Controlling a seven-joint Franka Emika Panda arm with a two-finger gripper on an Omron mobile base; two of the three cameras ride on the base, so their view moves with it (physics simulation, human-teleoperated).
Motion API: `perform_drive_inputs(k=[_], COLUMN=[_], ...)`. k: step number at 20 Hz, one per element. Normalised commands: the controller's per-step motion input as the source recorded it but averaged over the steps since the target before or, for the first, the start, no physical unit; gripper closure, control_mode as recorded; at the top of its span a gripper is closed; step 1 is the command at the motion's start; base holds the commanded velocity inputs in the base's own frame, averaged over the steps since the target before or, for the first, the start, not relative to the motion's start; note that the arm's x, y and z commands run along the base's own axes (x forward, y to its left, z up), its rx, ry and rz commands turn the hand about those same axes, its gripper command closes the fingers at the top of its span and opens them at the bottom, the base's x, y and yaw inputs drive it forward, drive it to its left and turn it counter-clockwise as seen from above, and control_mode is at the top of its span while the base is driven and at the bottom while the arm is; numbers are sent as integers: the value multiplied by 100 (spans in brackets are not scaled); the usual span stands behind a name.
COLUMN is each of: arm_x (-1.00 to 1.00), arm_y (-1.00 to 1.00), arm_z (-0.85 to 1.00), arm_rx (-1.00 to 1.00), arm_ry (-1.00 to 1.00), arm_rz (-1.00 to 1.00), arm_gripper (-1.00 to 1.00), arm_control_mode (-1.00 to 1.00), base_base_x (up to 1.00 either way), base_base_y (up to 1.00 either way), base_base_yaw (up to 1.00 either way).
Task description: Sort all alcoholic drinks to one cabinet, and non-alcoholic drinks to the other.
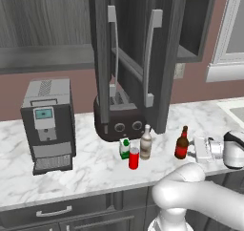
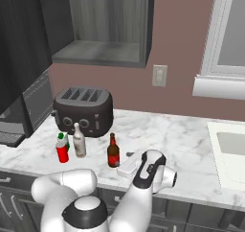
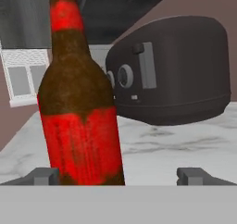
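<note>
The fingertips (image 3: pixel 45 176) stand wide apart and hold nothing, and the beer bottle (image 3: pixel 81 121) rises between them, nearer the left one than the right. It stands upright near the counter's (image 1: pixel 86 170) front edge, apart from the other drinks, so I'd centre the gripper (image 1: pixel 193 151) on the body before closing. Grip on the label, level, to avoid tipping it.

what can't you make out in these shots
- Beer bottle: top and base cut off by the hand view's edges.
- Green-and-white carton: lower part hidden behind the red can, right base view.
- Tan bottle: label too small to read, left base view.
- Open cabinet: inside hidden behind its doors, left base view.
</note>
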Motion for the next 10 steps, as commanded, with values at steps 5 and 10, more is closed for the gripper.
perform_drive_inputs(k=[5,10], arm_x=[7,1], arm_y=[21,18], arm_z=[-4,0], arm_rx=[-2,-1], arm_ry=[0,0], arm_rz=[0,0], arm_gripper=[-100,-100], arm_control_mode=[-100,-100], base_base_x=[0,0], base_base_y=[0,0], base_base_yaw=[0,0])
